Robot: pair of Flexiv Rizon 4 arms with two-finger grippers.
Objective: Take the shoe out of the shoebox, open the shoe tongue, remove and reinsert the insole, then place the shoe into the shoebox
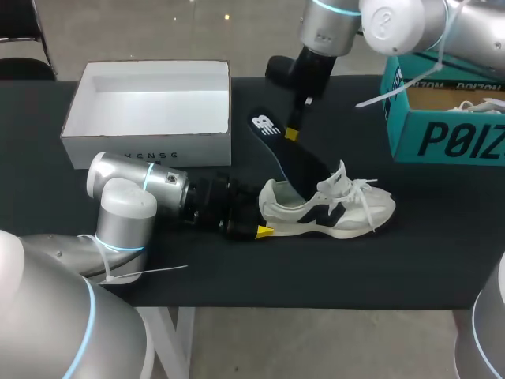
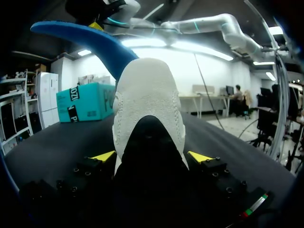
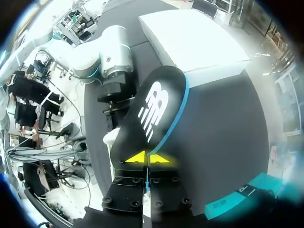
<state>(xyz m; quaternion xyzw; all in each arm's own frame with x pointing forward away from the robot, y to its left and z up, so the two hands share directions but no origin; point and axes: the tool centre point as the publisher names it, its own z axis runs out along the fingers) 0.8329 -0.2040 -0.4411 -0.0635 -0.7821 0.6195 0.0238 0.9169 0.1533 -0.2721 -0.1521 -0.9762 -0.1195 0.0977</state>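
HEAD VIEW
Shoe: the white shoe (image 1: 327, 209) rests on its sole on the black bench (image 1: 410, 260) near the middle. Its long axis runs left to right, heel left and toe right.
Left claw: the left claw (image 1: 263, 227) comes in from the left, low over the bench, and meets the heel end.
Insole: the dark insole (image 1: 276, 146) is partly out. Its front end is inside the shoe opening and its heel end is raised toward the far left.
Right claw: the right claw (image 1: 293, 134) reaches down from the far right and pinches the insole's edge on its raised part.
Boxes: the open white shoebox (image 1: 150, 138) sits far left, empty as far as shows. A teal box (image 1: 442, 134) stands at the far right.

LEFT WRIST VIEW
Grip: the heel fills the gap between the yellow fingertips (image 2: 105, 156), one on each side and both against it. I judge the claw clenched on the shoe, steadying it.
Insole: its blue underside arches up and away ahead of the heel.

RIGHT WRIST VIEW
Grip: the two yellow tips are pressed together on the insole's edge, so it is held firmly.
Line of pull: the insole stretches ahead of the claw toward the shoebox.

JUDGEMENT
Key relation: the right arm owns the insole. The pull should probably follow the insole's axis, up and to the far left, while the left claw anchors the heel.
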